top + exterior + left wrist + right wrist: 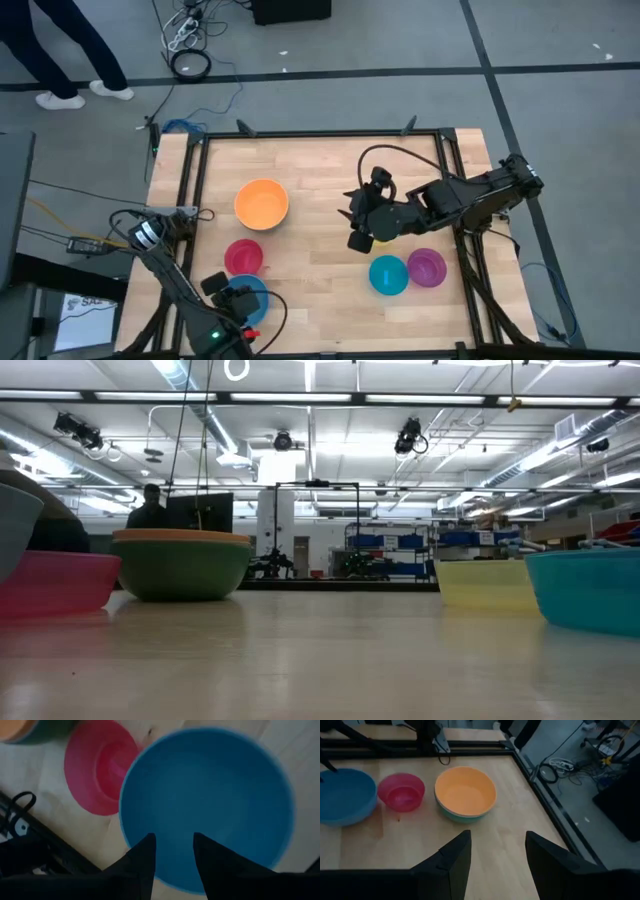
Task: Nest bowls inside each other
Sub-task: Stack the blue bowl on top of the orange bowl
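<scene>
Bowls sit mouth-up across the wooden tabletop [320, 165], round and with no long axis. An orange bowl [262, 203] rests nested inside a green bowl [451, 813] left of the tabletop's centre. Nearer the front edge, a red bowl [243, 257] stands just beside a blue bowl [250, 296], which lies by the front-left corner. Toward the front-right, a teal bowl [388, 275] and a purple bowl [427, 267] stand side by side. A yellow bowl [487, 582] sits mostly hidden under the right arm.

The left tool [173, 851] hangs over the blue bowl's near rim, fingers spread and holding nothing. The right tool [495, 851] hovers right of centre above the yellow bowl, fingers also apart and empty.
</scene>
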`<state>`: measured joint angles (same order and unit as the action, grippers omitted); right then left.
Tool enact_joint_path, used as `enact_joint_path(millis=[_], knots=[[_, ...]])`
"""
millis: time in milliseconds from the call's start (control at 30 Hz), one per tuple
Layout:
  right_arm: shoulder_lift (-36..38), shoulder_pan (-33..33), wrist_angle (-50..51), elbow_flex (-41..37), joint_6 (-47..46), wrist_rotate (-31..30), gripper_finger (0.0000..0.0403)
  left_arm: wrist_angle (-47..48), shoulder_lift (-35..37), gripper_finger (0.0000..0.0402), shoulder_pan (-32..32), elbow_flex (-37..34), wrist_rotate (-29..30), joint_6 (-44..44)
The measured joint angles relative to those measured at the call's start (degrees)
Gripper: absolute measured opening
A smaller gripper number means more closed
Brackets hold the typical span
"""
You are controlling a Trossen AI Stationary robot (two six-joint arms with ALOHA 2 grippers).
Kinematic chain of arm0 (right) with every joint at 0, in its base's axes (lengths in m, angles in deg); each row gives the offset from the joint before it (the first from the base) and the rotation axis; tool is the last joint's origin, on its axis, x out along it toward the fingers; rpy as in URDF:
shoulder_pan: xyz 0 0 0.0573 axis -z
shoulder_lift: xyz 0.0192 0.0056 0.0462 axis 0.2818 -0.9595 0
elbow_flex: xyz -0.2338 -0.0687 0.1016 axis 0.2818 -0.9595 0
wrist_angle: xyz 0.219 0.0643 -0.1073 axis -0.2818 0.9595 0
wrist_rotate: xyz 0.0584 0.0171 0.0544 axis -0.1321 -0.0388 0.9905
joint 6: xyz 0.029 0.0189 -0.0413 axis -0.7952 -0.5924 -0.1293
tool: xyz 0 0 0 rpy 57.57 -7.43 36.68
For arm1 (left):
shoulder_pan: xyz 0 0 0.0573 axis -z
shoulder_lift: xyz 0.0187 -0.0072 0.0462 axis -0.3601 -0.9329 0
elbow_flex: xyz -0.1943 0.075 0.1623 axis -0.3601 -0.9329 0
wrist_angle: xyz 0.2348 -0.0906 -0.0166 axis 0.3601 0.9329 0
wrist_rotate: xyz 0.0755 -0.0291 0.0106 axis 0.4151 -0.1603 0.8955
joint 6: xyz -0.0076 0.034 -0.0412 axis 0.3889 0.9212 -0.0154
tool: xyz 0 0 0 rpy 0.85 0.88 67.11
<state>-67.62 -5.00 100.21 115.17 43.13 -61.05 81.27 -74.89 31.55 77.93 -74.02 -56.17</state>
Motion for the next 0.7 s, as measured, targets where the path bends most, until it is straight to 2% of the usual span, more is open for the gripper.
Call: enact_joint_path(millis=[167,433,500,633,700], knots=[[-0.54,0.46,-0.42,-1.09,0.81,0.0,0.0174,-0.11,1.94,0.014,-1.3,2.37,2.91,-0.08],[-0.48,0.52,-0.88,-6.19,-1.56,-0.31,0.0174,-0.26,3.54,0.0139,-7.43,2.02,2.82,0.56],[-0.5,0.52,-0.89,-7.37,-2.71,-0.21,0.0174,-0.19,3.5,0.0136,-9.91,0.98,0.07,0.29],[-0.5,0.52,-0.9,-9.07,-4.24,0.54,0.0174,-0.2,3.67,0.0132,-13.12,-2.23,-12.65,-0.39],[-0.5,0.52,-0.95,-9.55,-4.59,0.75,0.0174,-0.24,4.44,0.0131,-13.25,-3.96,-15.96,-0.45]])
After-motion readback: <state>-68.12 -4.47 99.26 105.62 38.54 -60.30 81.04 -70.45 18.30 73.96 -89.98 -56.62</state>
